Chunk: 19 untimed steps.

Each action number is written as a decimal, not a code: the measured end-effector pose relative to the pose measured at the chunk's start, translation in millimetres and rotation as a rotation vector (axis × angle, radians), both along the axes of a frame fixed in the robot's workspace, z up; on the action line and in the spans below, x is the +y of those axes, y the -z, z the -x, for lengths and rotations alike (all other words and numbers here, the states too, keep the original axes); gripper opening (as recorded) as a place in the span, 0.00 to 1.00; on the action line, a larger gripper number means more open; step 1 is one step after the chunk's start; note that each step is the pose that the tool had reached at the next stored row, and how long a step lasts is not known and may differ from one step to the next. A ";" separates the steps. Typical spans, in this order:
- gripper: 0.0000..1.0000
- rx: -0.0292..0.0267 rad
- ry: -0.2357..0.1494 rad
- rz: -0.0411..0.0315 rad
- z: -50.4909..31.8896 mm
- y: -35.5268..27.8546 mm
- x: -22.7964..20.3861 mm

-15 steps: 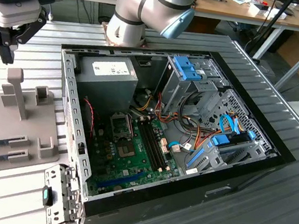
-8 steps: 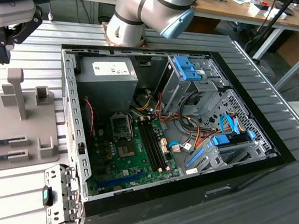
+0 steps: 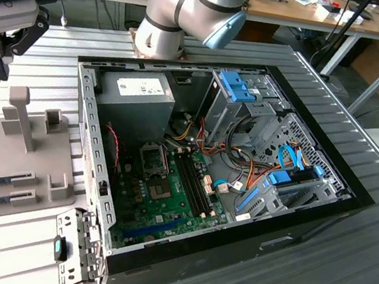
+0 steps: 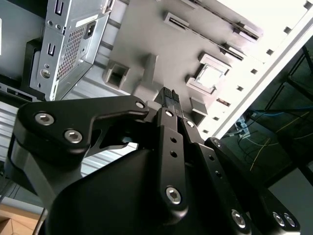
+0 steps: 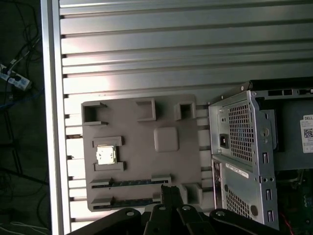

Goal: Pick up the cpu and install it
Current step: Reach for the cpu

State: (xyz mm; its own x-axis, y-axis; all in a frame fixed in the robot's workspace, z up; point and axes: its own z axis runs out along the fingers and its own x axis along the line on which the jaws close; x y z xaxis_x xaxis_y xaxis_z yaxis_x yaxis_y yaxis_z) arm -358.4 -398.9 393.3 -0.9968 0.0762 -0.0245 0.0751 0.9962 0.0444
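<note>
Hovering with the end effector (image 5: 169, 188) above the grey fixture plate (image 5: 186, 161), set on the ribbed counter (image 5: 146, 49) just beside the open computer case (image 3: 91, 163). Closed narrow at the tips in both wrist views, gripping nothing. Not touching the cpu (image 5: 106, 154), which lies flat in its own square holder on that plate, silver top up, near the memory sticks (image 5: 129, 181) in their slots and clearly apart from the tips.

Judging from this, the first step in hand: the approach for the pick, with nothing lifted and nothing installed. Waiting inside the case, on the green motherboard (image 3: 165, 213) and well apart from the chip, the metal-framed socket (image 3: 153, 158); too small to tell whether open or ready.

Calling next, probably, for opening wide enough to span the chip, centring over the holder, squaring to its sides, and coming down straight, so as to take the thin edges without tilting or scraping the holder walls.
</note>
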 end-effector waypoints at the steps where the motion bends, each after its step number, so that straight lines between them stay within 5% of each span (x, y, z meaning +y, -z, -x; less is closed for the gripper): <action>1: 0.11 0.0001 0.000 0.0001 0.4 0.0 0.0; 19: 0.11 0.0001 0.000 0.0001 10.8 0.0 0.0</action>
